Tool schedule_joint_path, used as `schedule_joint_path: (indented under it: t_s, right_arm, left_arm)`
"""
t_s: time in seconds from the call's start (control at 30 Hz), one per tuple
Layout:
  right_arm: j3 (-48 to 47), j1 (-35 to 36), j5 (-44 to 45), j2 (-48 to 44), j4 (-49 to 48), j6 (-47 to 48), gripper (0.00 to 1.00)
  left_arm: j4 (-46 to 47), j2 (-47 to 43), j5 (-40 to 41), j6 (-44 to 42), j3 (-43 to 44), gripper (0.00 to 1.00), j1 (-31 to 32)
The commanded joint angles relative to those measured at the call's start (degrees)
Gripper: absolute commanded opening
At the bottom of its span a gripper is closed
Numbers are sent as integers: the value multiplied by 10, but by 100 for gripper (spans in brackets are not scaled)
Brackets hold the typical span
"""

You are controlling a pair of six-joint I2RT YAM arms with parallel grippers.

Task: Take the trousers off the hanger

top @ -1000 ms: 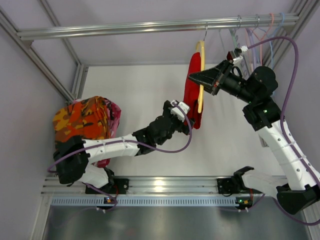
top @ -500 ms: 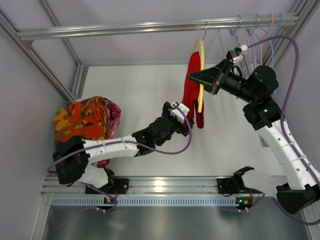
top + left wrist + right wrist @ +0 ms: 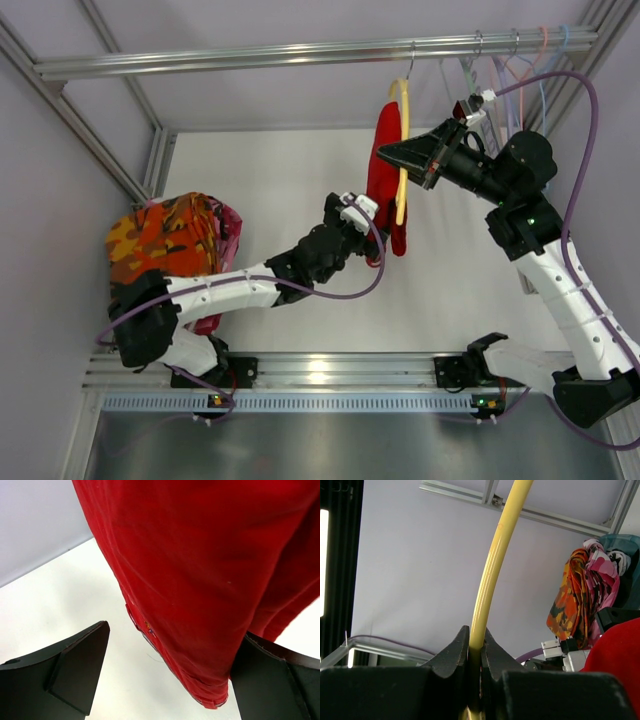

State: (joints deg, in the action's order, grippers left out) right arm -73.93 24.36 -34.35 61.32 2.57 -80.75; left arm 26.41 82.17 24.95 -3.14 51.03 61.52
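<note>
- Trousers (image 3: 383,180), bright red soft fabric, hang draped over the hanger under the metal rail (image 3: 300,50). Their hem edge hangs free, with bare white tabletop (image 3: 260,190) showing to their left.
- Thin yellow plastic hanger (image 3: 402,170) is hooked on the rail, with pale hangers (image 3: 510,70) crowded at its right end.
- Left gripper (image 3: 175,645) has its fingers spread wide either side of the hem, pinching nothing.
- Right gripper (image 3: 475,635) is clamped tight on the hanger's yellow arm.

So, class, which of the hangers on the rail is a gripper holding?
The yellow hanger, pinched by the right gripper; the pastel hangers further right hang free, untouched.
</note>
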Motion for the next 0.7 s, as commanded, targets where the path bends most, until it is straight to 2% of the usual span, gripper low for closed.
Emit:
schedule_joint_path:
  t_s: [0.0,0.33,0.57,0.67]
  right_arm:
    - [-54,11,-12,-32,-147,20,0]
    - [-49,10,-18,-34,-144,16,0]
    - [-45,11,-21,-30,-147,15,0]
    - [-42,10,-20,-29,-147,12,0]
  left_arm:
    - [31,7,16,-6,26,98,-15]
    - [32,18,-2,1,53,97,-48]
    - [40,3,-60,10,60,98,-48]
    - [39,2,-57,13,68,98,-43]
